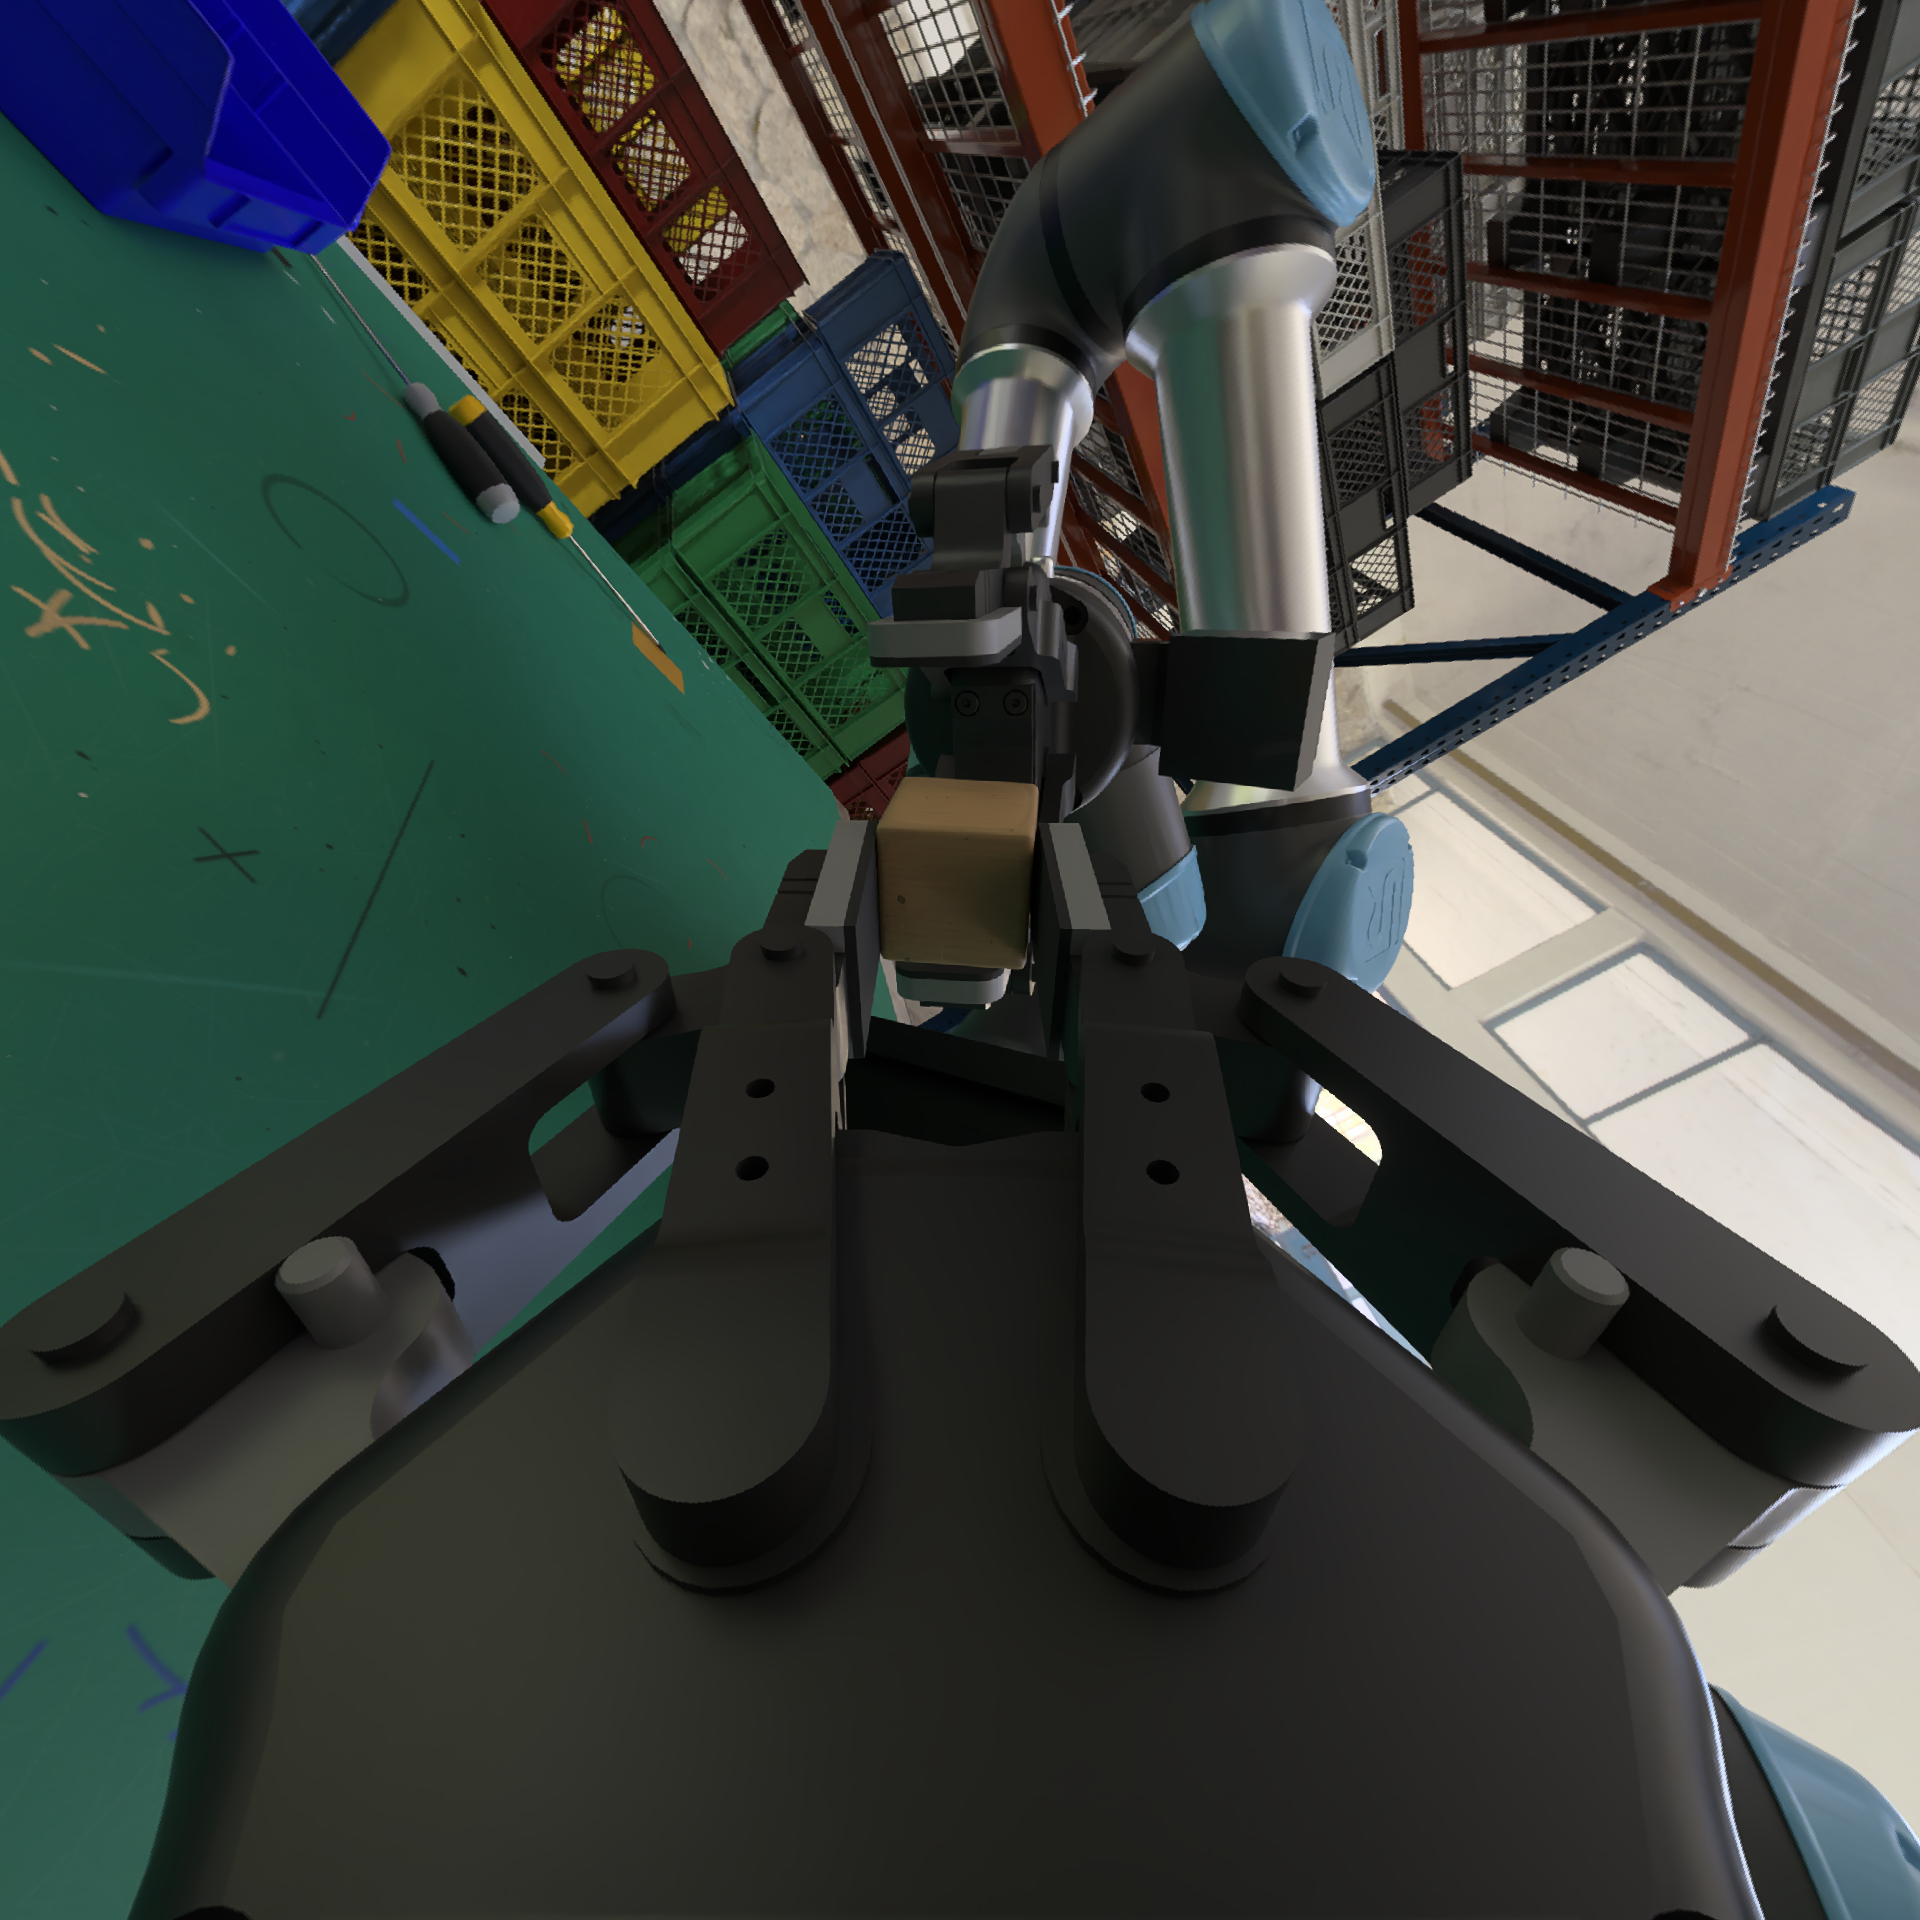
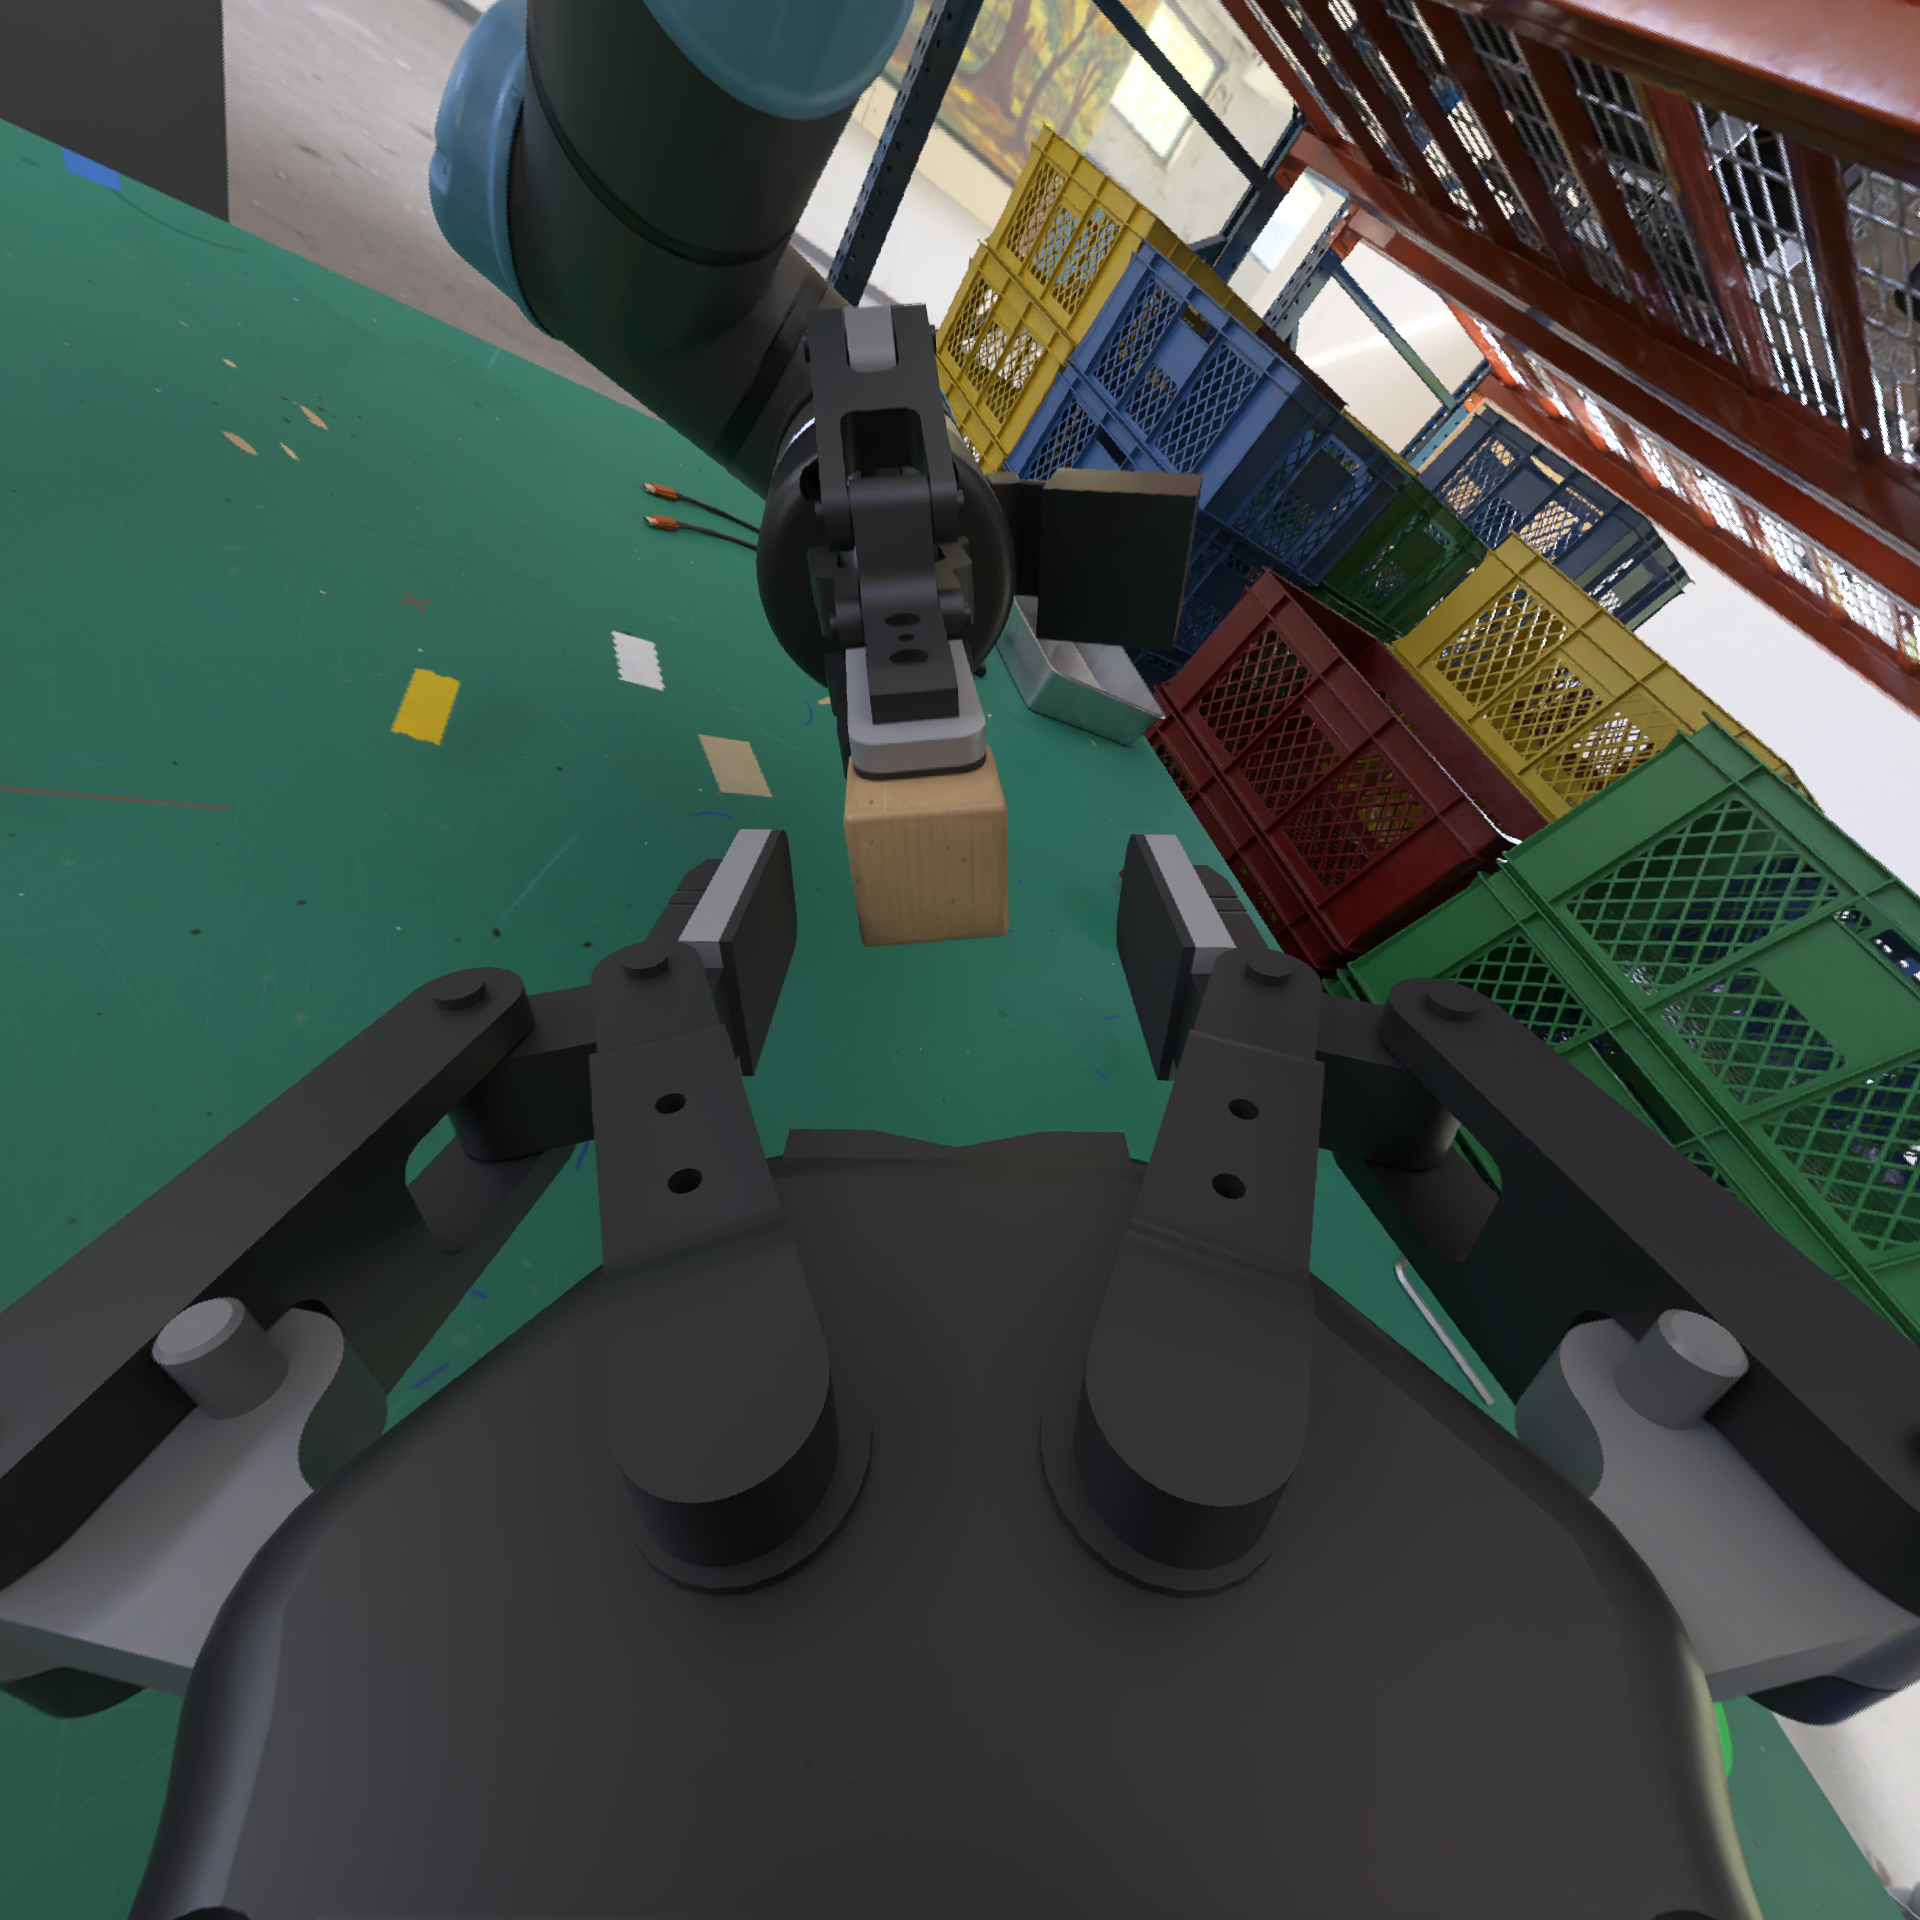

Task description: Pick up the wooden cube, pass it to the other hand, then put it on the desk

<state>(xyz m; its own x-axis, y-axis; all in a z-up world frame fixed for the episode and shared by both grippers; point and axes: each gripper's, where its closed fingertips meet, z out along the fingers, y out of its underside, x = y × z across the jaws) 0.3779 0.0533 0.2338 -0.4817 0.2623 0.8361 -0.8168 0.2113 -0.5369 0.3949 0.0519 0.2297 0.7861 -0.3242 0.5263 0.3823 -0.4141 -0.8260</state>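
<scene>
Left end effector [image 1: 956, 914] clamps wooden cube [image 1: 956, 883]; right end effector [image 2: 956, 925] gapes, untouching.

One wooden cube [image 2: 925, 868], two screwdrivers [image 1: 473, 457], two end effectors [image 2: 956, 940].

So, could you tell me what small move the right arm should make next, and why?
Probably ease the right gripper forward until its open fingers straddle the wooden cube, then close. The left gripper is shut on the cube and holds it in the air above the green desk, while the right pads sit short of it, spread wider than the cube and not touching.
</scene>
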